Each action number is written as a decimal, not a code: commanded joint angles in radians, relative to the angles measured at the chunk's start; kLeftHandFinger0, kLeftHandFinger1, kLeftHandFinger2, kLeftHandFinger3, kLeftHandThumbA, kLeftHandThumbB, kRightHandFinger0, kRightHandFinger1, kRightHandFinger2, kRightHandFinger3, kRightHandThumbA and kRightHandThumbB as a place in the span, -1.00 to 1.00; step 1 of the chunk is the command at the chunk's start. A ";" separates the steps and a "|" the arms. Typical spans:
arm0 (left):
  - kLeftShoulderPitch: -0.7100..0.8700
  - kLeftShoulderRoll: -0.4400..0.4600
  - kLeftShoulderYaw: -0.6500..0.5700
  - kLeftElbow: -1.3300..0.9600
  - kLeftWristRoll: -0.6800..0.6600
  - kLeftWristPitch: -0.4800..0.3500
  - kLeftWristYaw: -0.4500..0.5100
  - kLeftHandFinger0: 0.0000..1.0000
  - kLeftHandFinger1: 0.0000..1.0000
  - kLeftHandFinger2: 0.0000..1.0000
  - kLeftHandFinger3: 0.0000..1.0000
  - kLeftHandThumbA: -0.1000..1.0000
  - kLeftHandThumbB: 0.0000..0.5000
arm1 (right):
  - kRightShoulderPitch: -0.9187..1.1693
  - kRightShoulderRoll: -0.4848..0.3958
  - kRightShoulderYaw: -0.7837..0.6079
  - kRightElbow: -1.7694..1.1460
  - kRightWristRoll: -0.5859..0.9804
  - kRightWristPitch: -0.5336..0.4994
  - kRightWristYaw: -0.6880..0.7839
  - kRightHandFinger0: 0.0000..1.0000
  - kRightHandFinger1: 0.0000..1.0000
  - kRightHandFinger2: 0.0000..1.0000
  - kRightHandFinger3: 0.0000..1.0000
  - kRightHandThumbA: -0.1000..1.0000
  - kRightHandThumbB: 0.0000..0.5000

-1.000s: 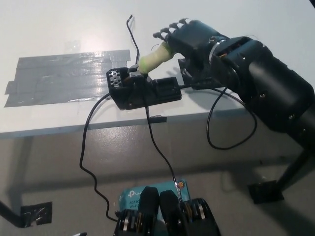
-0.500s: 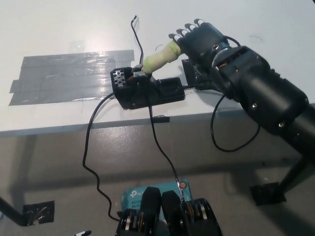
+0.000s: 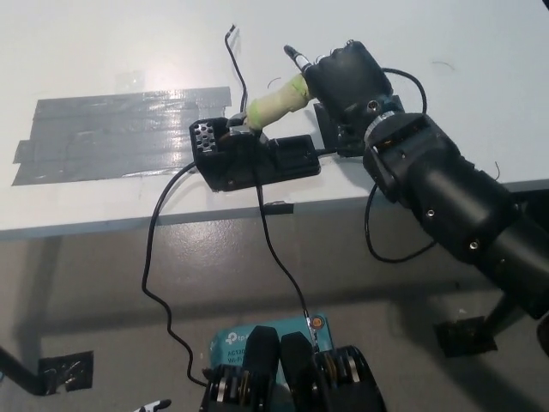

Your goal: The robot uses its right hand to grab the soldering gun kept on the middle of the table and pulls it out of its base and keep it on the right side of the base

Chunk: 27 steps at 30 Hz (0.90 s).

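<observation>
The soldering gun (image 3: 276,100) has a yellow-green handle and leans up to the right, its tip end still seated in the black base (image 3: 255,159) near the table's front edge. My black right hand (image 3: 347,79) is at the upper end of the handle, shut on it, and one dark-tipped finger (image 3: 297,57) pokes out beyond the handle. A black cord (image 3: 233,64) runs from the base toward the table's far side. Only a white sliver (image 3: 157,403) at the bottom edge could be my left hand.
Grey tape strips (image 3: 120,129) cover the white table (image 3: 446,34) left of the base. Black cables (image 3: 154,257) hang from the base over the table's front edge (image 3: 103,225) down to the floor. Another cable loop (image 3: 377,232) hangs under my right forearm.
My right hand's fingers, spread above the handle before, have, all but one, curled down around its upper end. The gun still leans in the base. The picture has shifted slightly.
</observation>
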 commanded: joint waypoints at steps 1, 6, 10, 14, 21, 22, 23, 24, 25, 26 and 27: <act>-0.007 0.022 -0.008 -0.024 0.036 0.008 -0.013 0.35 0.55 0.82 1.00 0.31 -0.25 | -0.011 0.004 -0.030 0.086 -0.041 -0.103 -0.365 -1.00 -1.00 -0.72 -0.40 -1.00 -0.24; -0.005 0.019 -0.006 -0.019 0.036 -0.007 -0.011 0.41 0.59 0.85 0.96 0.37 -0.27 | -0.022 -0.009 -0.022 0.103 -0.048 -0.122 -0.417 -1.00 -1.00 -0.98 -0.32 -1.00 -0.23; -0.006 0.026 -0.002 -0.020 0.039 -0.005 -0.014 0.37 0.57 0.84 1.00 0.43 -0.25 | -0.030 -0.014 -0.039 0.121 -0.028 -0.142 -0.464 -1.00 -1.00 -0.95 -0.55 -1.00 -0.46; -0.003 0.021 -0.008 -0.026 0.039 0.003 -0.019 0.39 0.58 0.86 1.00 0.46 -0.22 | -0.031 -0.042 -0.043 0.124 -0.027 -0.154 -0.476 -1.00 -1.00 -0.98 -0.65 -1.00 -0.81; -0.004 0.039 -0.017 -0.038 0.056 0.013 -0.031 0.43 0.62 0.86 1.00 0.62 -0.24 | -0.085 -0.105 -0.101 0.136 -0.015 -0.188 -0.465 -1.00 -1.00 -0.81 -0.57 -1.00 -1.00; -0.004 0.046 -0.024 -0.040 0.066 -0.002 -0.032 0.43 0.61 0.86 1.00 0.69 -0.25 | -0.108 -0.123 -0.089 0.137 -0.055 -0.148 -0.452 -1.00 -1.00 -0.97 -0.23 -1.00 -0.69; -0.004 0.049 -0.028 -0.044 0.069 0.005 -0.035 0.43 0.62 0.85 1.00 0.72 -0.23 | -0.115 -0.123 -0.101 0.159 -0.040 -0.171 -0.492 -1.00 -1.00 -1.00 -0.39 -0.92 -0.44; -0.003 0.049 -0.029 -0.043 0.070 0.005 -0.035 0.44 0.62 0.85 1.00 0.73 -0.23 | -0.114 -0.123 -0.100 0.162 -0.039 -0.172 -0.495 -1.00 -1.00 -1.00 -0.40 -0.92 -0.44; -0.001 0.049 -0.029 -0.043 0.069 0.011 -0.034 0.46 0.65 0.88 1.00 0.74 -0.19 | -0.119 -0.126 -0.101 0.168 -0.047 -0.165 -0.510 -1.00 -1.00 -1.00 -0.64 -0.98 -0.42; -0.001 0.049 -0.031 -0.040 0.071 0.007 -0.036 0.47 0.65 0.89 1.00 0.75 -0.22 | -0.123 -0.131 -0.104 0.163 -0.048 -0.161 -0.503 -1.00 -1.00 -0.99 -0.65 -0.97 -0.55; 0.000 0.051 -0.035 -0.038 0.080 0.005 -0.037 0.46 0.64 0.91 1.00 0.79 -0.20 | -0.125 -0.132 -0.113 0.161 -0.038 -0.164 -0.497 -1.00 -1.00 -0.92 -0.66 -0.98 -0.68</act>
